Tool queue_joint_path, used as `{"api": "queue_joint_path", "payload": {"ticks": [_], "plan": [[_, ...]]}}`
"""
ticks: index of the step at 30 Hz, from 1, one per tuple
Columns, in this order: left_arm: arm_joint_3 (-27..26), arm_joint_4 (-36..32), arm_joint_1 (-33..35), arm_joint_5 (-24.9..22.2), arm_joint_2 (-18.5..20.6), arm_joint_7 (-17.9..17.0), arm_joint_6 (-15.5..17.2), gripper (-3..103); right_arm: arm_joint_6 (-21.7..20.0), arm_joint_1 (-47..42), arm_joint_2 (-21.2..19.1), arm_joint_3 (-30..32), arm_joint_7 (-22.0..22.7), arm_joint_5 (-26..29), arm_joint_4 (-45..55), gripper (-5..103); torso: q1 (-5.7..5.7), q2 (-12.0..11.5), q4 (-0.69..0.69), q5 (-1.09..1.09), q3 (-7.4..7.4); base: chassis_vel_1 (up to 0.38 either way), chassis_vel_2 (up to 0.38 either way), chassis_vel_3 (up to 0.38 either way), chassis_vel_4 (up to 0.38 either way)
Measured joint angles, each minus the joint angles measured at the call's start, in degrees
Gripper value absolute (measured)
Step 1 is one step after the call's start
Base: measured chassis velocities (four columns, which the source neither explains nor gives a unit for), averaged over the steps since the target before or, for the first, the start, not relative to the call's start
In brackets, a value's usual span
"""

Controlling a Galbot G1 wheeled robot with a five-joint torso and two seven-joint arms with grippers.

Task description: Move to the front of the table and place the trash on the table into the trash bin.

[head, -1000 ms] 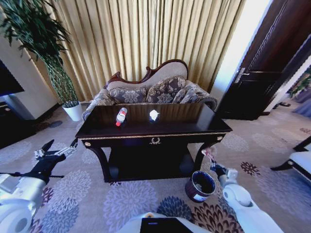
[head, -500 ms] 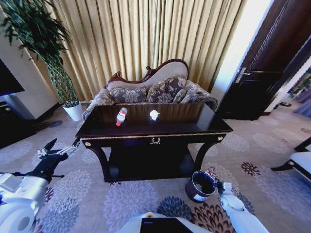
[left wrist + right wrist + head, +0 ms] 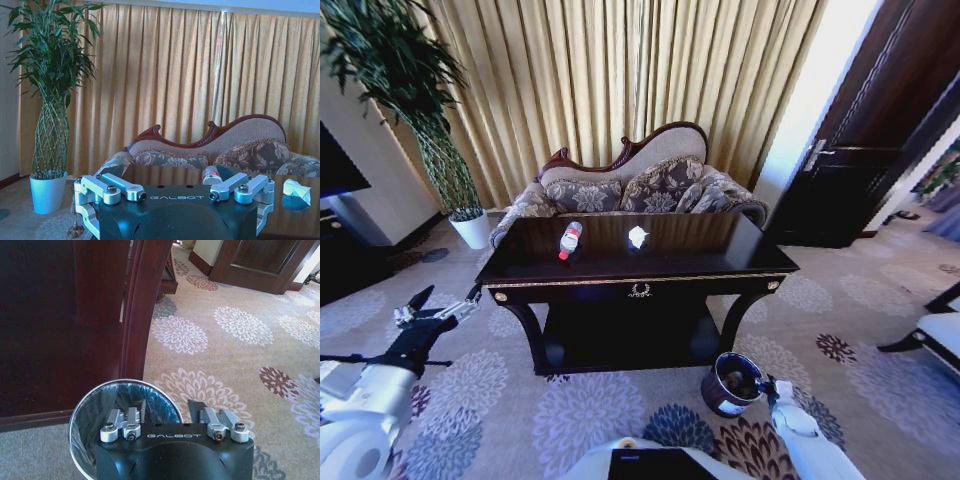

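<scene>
The dark glossy table (image 3: pixel 720 262) stands straight ahead. On its top lie a clear bottle with a red label (image 3: pixel 569 239) (image 3: pixel 212 175) and a white paper wad (image 3: pixel 637 237) (image 3: pixel 296 188). The round dark trash bin (image 3: pixel 724 399) (image 3: pixel 84 405) sits on the carpet by the table's right front leg. A brownish piece (image 3: pixel 742 383) lies inside it. My right gripper (image 3: pixel 768 389) (image 3: pixel 167 411) hangs over the bin's rim, open, with nothing between its fingers. My left gripper (image 3: pixel 432 312) waits open, low at the left and away from the table.
A patterned sofa (image 3: pixel 630 185) stands behind the table before gold curtains. A tall plant in a white pot (image 3: pixel 472 229) is at the back left. A dark door (image 3: pixel 860 170) is at the right. Flowered carpet (image 3: pixel 520 400) lies open around the table's front.
My right gripper came down from beside the table leg to the bin with the wrapper in it, then opened. The wrapper is no longer in its fingers. The left arm stayed put.
</scene>
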Motion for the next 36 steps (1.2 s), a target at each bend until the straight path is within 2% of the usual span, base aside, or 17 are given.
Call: {"api": "queue_joint_path", "payload": {"ticks": [3, 6, 7, 10, 12, 14, 15, 19, 21, 22, 23, 26, 27, 28, 30, 34, 36], "plan": [[-0.01, 0.0, 0.03, -0.02, -0.01, -0.01, -0.01, 100, 0.0, -0.06, 0.0, 0.1, 0.03, 0.13, 0.17, 54, 0.0, 0.0, 0.0, 0.0, 0.0, 0.0, 0.0, 0.0, 0.0], [-0.05, 0.0, 0.16, -0.06, -0.1, -0.01, -0.02, 100, -0.02, -0.42, -0.05, 0.19, 0.03, 1.31, 0.51, 71, 0.0, 0.0, 0.0, 0.0, 0.0, 0.0, 0.0, 0.0, 0.0], [-0.05, 0.0, 0.16, -0.06, -0.1, -0.01, -0.02, 100, -0.02, -0.42, -0.05, 0.19, 0.03, 1.31, 0.51, 71, 0.0, 0.0, 0.0, 0.0, 0.0, 0.0, 0.0, 0.0, 0.0], [-0.08, 0.0, 0.34, -0.07, -0.36, 0.0, -0.02, 100, -0.04, -0.87, -0.15, 0.26, -0.44, 2.84, 0.89, 86, -0.01, 0.0, 0.0, 0.0, 0.0, 0.0, 0.0, 0.0, 0.0], [-0.08, 0.0, 0.35, -0.07, -0.41, -0.01, -0.02, 100, -0.04, -0.89, -0.16, 0.26, -0.49, 2.97, 0.89, 91, 0.0, 0.0, 0.0, 0.0, 0.0, 0.0, 0.0, 0.0, 0.0], [-0.08, 0.0, 0.35, -0.07, -0.47, -0.01, -0.02, 100, -0.05, -0.89, -0.18, 0.27, -0.54, 3.15, 0.88, 91, 0.0, 0.0, 0.0, 0.0, 0.0, 0.0, 0.0, 0.0, 0.0], [-0.09, 0.0, 0.35, -0.07, -0.59, -0.01, -0.02, 100, -0.05, -0.85, -0.18, 0.46, -0.58, 3.55, 0.79, 99, 0.0, 0.0, 0.0, 0.0, 0.0, 0.0, 0.0, 0.0, 0.0], [-0.11, 0.0, 0.38, -0.07, -0.63, -0.2, -0.02, 100, -0.14, -0.98, -0.54, 1.66, -0.65, 7.44, 4.02, 100, 0.0, 0.0, -0.02, 0.03, 0.0, 0.0, 0.0, 0.0, 0.0], [-0.16, 0.0, 0.47, -0.07, -0.64, -0.26, -0.02, 100, -1.1, -1.85, -1.08, 2.79, -1.04, 10.19, 8.87, 100, 0.0, 0.0, 0.01, 0.0, 0.0, 0.0, 0.0, 0.0, 0.0], [-0.19, 0.0, 0.52, -0.07, -0.64, -0.29, -0.02, 100, -1.68, -3.11, -1.47, 4.12, -1.28, 12.94, 14.9, 100, 0.0, 0.0, 0.01, -0.01, 0.0, 0.0, 0.0, 0.0, 0.0], [-0.19, 0.0, 0.52, -0.07, -0.64, -0.29, -0.02, 100, -1.68, -3.11, -1.47, 4.12, -1.28, 12.94, 14.9, 100, 0.0, 0.0, 0.01, -0.01, 0.0, 0.0, 0.0, 0.0, 0.0], [-0.2, 0.0, 0.42, -0.09, -0.64, -0.33, -0.03, 100, -0.74, -4.9, -1.36, 6.58, -1.34, 14.77, 25.0, 100, 0.0, 0.0, 0.01, -0.03, 0.0, 0.0, 0.0, 0.0, 0.0], [-0.14, 0.0, 0.31, -0.09, -0.65, -0.37, -0.03, 100, -0.37, -6.32, -1.05, 7.81, -1.33, 15.33, 31.6, 100, 0.0, 0.0, 0.01, -0.01, 0.0, 0.0, 0.0, 0.0, 0.0], [-0.14, 0.0, 0.31, -0.09, -0.65, -0.37, -0.03, 100, -0.37, -6.32, -1.05, 7.81, -1.33, 15.33, 31.6, 100, 0.0, 0.0, 0.01, -0.01, 0.0, 0.0, 0.0, 0.0, 0.0], [-0.1, 0.0, 0.27, -0.1, -0.66, -0.35, -0.03, 100, -0.47, -7.4, -0.85, 8.41, -1.33, 15.61, 35.74, 100, 0.0, 0.0, 0.01, -0.01, 0.0, 0.0, 0.0, 0.0, 0.0], [-0.22, 0.0, 0.25, -0.25, -0.73, -0.35, -0.07, 100, -1.71, -12.38, -0.02, 9.63, -1.32, 16.93, 52.62, 100, 0.0, 0.01, -0.02, -0.01, 0.0, 0.0, 0.0, 0.0, 0.0], [-0.22, 0.0, 0.24, -0.25, -0.81, -0.35, -0.12, 100, -1.9, -12.83, 0.08, 9.65, -1.31, 17.24, 54.99, 100, -0.01, 0.0, -0.01, -0.01, -0.01, 0.0, 0.0, 0.0, 0.0]]}}
